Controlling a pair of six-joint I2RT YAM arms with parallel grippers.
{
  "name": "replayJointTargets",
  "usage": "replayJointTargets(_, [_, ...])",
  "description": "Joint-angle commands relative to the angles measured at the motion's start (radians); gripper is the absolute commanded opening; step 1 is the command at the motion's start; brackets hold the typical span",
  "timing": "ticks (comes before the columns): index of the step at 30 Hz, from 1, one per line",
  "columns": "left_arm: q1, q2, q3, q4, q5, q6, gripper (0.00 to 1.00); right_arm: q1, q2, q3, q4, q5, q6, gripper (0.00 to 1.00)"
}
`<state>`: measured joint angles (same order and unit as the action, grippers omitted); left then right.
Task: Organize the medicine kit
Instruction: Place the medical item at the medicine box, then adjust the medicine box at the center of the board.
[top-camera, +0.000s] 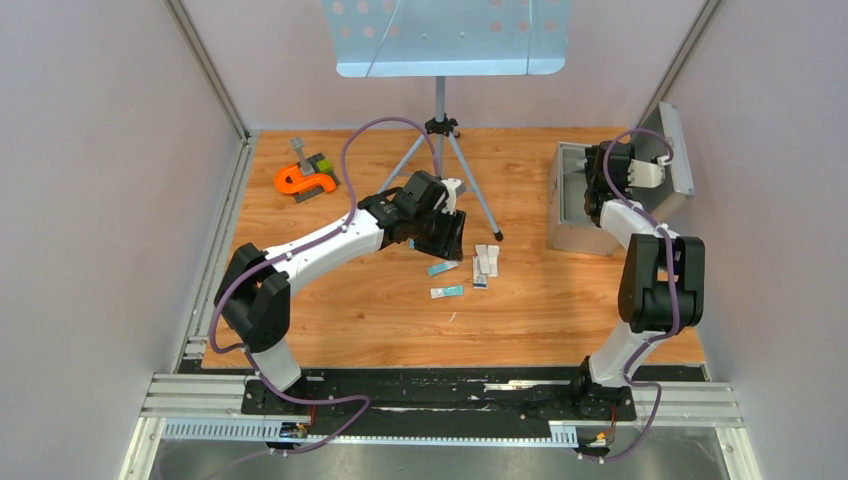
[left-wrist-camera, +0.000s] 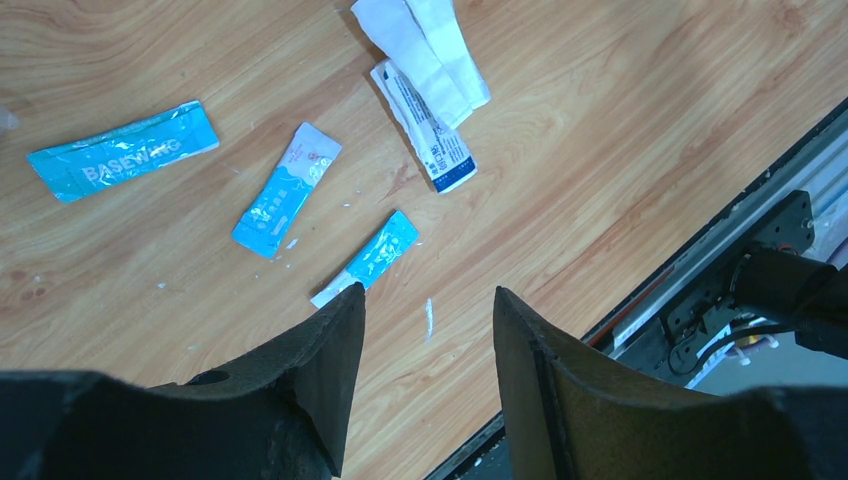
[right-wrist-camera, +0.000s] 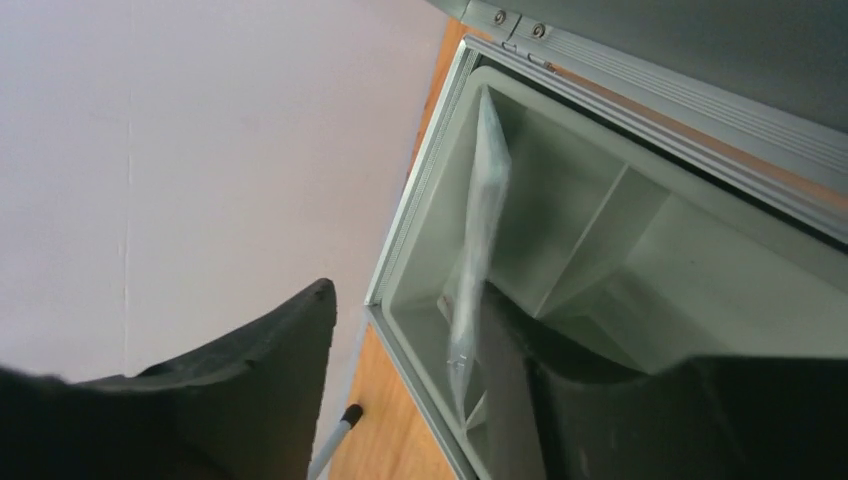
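The left fingers (left-wrist-camera: 345, 320) hang parted and empty above the wood-grain bench (left-wrist-camera: 620, 150). A small teal foil sachet (left-wrist-camera: 365, 258) lies just past one tip. Beyond it are a white-and-blue sachet (left-wrist-camera: 285, 190), a longer teal sachet (left-wrist-camera: 120, 150) and a heap of white paper packets (left-wrist-camera: 425, 50). The right fingers (right-wrist-camera: 310, 320) stand apart, gripping nothing, at the open mouth of the boxy silver-grey aluminium medicine kit (right-wrist-camera: 420, 200). A clear plastic packet (right-wrist-camera: 480, 230) stands upright against one finger. The kit, lid raised, is well apart from the left fingers.
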<state>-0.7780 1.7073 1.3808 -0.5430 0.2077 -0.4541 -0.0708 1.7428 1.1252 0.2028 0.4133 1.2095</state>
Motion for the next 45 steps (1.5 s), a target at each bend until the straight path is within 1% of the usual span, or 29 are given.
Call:
replayJointTargets(1, [0.004,-0.04,-0.004,0.015,0.012,0.014,0.58,-0.003,-0.051,0.001,0.056,-0.031,-0.016,0.57])
replayJointTargets(3, [0.003,-0.044,-0.007,0.015,0.013,0.013,0.58,-0.003,-0.075,-0.01,0.06,-0.043,-0.028,0.6])
replayJointTargets(7, [0.004,-0.055,-0.014,0.02,0.014,0.01,0.58,-0.003,-0.133,-0.028,0.054,-0.074,-0.065,0.61])
replayJointTargets(10, [0.003,-0.062,-0.02,0.023,0.014,0.006,0.58,-0.001,-0.204,-0.049,-0.004,-0.106,-0.076,0.62])
replayJointTargets(13, [0.003,-0.069,-0.022,0.026,0.018,0.003,0.58,0.0,-0.282,-0.099,-0.027,-0.131,-0.092,0.63])
replayJointTargets(15, [0.003,-0.076,-0.025,0.029,0.021,0.001,0.58,0.0,-0.32,-0.119,-0.048,-0.162,-0.128,0.63])
replayJointTargets(17, [0.003,-0.083,-0.029,0.031,0.022,0.0,0.58,0.002,-0.335,-0.11,-0.093,-0.222,-0.216,0.63])
replayJointTargets(24, [0.003,-0.111,-0.052,0.035,0.014,-0.004,0.58,0.006,-0.289,0.008,-0.38,-0.392,-0.594,0.61])
replayJointTargets(27, [0.005,-0.112,-0.055,0.037,0.013,-0.007,0.58,0.008,-0.243,0.065,-0.501,-0.456,-0.698,0.6])
replayJointTargets(28, [0.004,-0.112,-0.056,0.039,0.012,-0.008,0.58,0.008,-0.231,0.076,-0.532,-0.462,-0.715,0.59])
replayJointTargets(31, [0.003,-0.111,-0.056,0.038,0.012,-0.013,0.58,0.011,-0.216,0.072,-0.551,-0.485,-0.772,0.57])
replayJointTargets(36, [0.003,-0.112,-0.061,0.042,0.01,-0.02,0.58,0.034,-0.126,0.145,-0.655,-0.517,-0.867,0.54])
replayJointTargets(39, [0.003,-0.112,-0.064,0.046,0.009,-0.026,0.58,0.064,-0.068,0.194,-0.716,-0.497,-0.922,0.52])
replayJointTargets(40, [0.003,-0.112,-0.065,0.046,0.01,-0.029,0.58,0.066,-0.056,0.204,-0.729,-0.486,-0.936,0.5])
replayJointTargets(41, [0.004,-0.114,-0.067,0.046,0.009,-0.03,0.58,0.1,-0.047,0.211,-0.738,-0.471,-0.95,0.47])
replayJointTargets(43, [0.003,-0.118,-0.071,0.046,0.006,-0.03,0.58,0.128,-0.041,0.213,-0.748,-0.431,-0.969,0.41])
replayJointTargets(45, [0.003,-0.122,-0.075,0.047,0.003,-0.031,0.58,0.144,-0.046,0.207,-0.754,-0.415,-0.98,0.34])
